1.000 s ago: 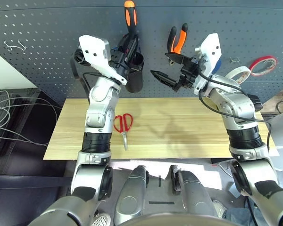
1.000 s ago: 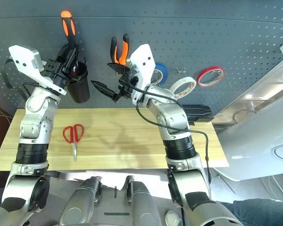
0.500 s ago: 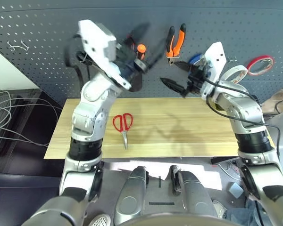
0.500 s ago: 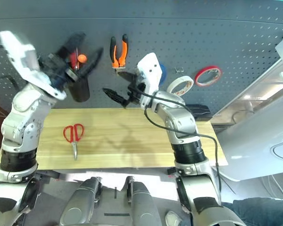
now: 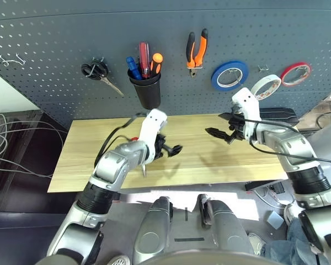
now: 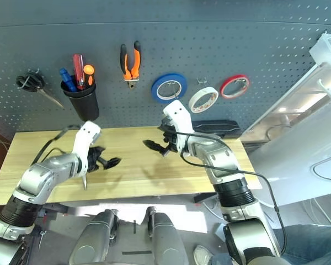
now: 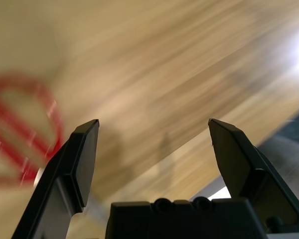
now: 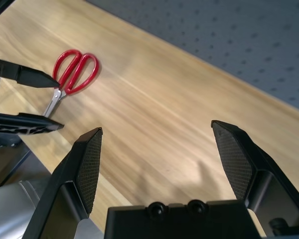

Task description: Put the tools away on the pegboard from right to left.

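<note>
The pegboard [image 5: 55, 33] stands upright behind the wooden worktop [image 5: 198, 149]. On it, from the robot's right to its left, hang a red tape roll [image 5: 296, 74], a white tape roll [image 5: 266, 86], a blue tape roll [image 5: 230, 75], the orange-handled pliers [image 5: 197, 48] with handles up, a black cup [image 5: 145, 91] and black-handled scissors [image 5: 102, 74]. The cup holds several screwdrivers upright, among them the orange-and-black-handled screwdriver [image 5: 156, 62], beside a red-handled one and a blue-handled one.

The red-handled scissors [image 8: 72, 77] lie flat on the worktop toward the robot's left, closed, with the blades pointing to the near edge. In the head views the left forearm covers most of them.

The left end effector [image 5: 166, 150] is low over the worktop, just beside the scissors on their right-hand side as the robot sees them. Its fingers are spread wide apart and hold nothing. The left wrist view shows the red handle loops blurred next to one finger [image 7: 82, 159]; whether that finger touches them cannot be told.

The right end effector [image 5: 223, 126] hangs above the worktop near its middle, below the blue tape roll, pointing toward the robot's left. Its fingers are also spread wide apart with nothing between them. It is well apart from the scissors.
</note>
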Motion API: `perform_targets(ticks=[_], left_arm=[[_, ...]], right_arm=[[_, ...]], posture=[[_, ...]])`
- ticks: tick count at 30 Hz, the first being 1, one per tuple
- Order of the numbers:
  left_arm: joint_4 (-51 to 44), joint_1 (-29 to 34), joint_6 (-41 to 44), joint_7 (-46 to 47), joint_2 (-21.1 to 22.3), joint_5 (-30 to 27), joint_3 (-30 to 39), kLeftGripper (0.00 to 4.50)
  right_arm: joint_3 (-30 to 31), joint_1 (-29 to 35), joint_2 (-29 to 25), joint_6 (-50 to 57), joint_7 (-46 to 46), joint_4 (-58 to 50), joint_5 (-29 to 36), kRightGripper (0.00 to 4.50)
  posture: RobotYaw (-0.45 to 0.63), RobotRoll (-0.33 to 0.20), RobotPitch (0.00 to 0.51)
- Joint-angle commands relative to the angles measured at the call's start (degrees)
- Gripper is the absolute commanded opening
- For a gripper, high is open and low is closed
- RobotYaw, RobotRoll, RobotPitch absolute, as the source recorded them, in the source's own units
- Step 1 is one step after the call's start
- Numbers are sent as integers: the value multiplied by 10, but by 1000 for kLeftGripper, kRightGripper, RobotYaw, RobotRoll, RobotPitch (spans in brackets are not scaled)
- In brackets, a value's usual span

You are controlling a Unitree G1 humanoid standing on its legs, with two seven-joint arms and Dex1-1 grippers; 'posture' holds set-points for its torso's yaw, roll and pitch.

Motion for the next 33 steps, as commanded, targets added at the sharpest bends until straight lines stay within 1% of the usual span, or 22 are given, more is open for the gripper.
perform_targets(ticks=[1, 7, 9, 11, 14, 19, 22, 24, 26, 27, 30, 33], left_arm=[[76, 1, -52, 58, -13, 31, 58, 4480], [164, -22, -122, 126, -30, 54, 136, 4480], [223, -42, -154, 139, -32, 57, 159, 4480], [278, -61, -185, 147, -29, 67, 164, 4480], [336, -84, -206, 149, -30, 77, 166, 4480], [415, -114, -236, 137, -29, 100, 150, 4480], [453, -128, -247, 128, -33, 103, 150, 4480], [479, -141, -234, 113, -39, 101, 147, 4092], [501, -151, -217, 97, -45, 97, 149, 3991], [510, -155, -214, 87, -47, 99, 146, 3699], [522, -160, -211, 60, -49, 108, 134, 3343], [520, -161, -216, 49, -49, 113, 130, 2809]], right_arm=[[9, 5, 16, -11, -20, 33, -15, 4500], [23, 10, 29, -26, -9, 44, -23, 4500], [28, 12, 32, -23, -7, 39, -23, 4500], [32, 12, 35, -19, -5, 34, -22, 4500], [36, 11, 38, -14, -2, 24, -20, 4500], [46, 4, 40, -5, 7, -1, -17, 4500], [45, -1, 43, 5, 5, -11, -14, 4500], [43, -6, 45, 10, 5, -16, -13, 4500], [43, -10, 47, 14, 4, -19, -12, 4500], [42, -12, 48, 14, 4, -20, -11, 4500], [37, -22, 56, 14, 0, -21, -8, 4500], [35, -31, 61, 10, -1, -16, -9, 4500]], posture=[[69, 0, 222], [81, 0, 226], [83, 0, 228], [79, 0, 229], [73, 0, 233], [56, 0, 240], [51, 0, 242], [49, 0, 243], [48, 0, 243], [46, 0, 242], [43, 0, 240], [47, 0, 238]])
